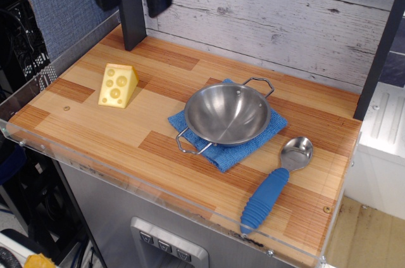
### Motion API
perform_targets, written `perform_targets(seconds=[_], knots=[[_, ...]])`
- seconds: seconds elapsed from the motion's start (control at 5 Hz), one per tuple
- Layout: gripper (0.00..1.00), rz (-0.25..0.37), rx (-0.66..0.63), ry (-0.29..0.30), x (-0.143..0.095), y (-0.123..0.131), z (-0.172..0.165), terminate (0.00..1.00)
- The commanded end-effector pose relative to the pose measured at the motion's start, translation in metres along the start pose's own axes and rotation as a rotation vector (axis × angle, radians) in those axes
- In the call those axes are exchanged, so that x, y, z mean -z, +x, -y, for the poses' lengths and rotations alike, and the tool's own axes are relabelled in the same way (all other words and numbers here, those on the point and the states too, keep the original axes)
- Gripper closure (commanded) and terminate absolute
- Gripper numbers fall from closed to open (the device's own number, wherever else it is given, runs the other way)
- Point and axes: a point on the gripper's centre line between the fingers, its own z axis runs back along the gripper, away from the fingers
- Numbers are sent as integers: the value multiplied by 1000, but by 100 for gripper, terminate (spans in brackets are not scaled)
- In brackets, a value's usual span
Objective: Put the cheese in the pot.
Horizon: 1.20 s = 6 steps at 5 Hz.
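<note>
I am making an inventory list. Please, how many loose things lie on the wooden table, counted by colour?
Yellow: 1, the cheese
Silver: 1, the pot
Blue: 1, the cloth under the pot
Silver and blue: 1, the spoon
Total: 4

Cheese upright, well left of empty pot.

Blue cloth near a spoon (blue-handled) on the table.
</note>
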Motion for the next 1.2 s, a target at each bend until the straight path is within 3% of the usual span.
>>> perform_targets(seconds=[0.0, 0.2, 0.4, 0.6, 0.8, 1.0], knots=[[0, 31, -77, 68, 16, 37, -85, 0], [0, -19, -70, 166, 44, 52, -116, 0], [0, -60, -72, 180, 64, 42, -127, 0], [0, -77, -95, 169, 73, 29, -124, 0], [0, -57, -110, 173, 67, 25, -118, 0], [0, -60, -155, 109, 68, 20, -114, 0]])
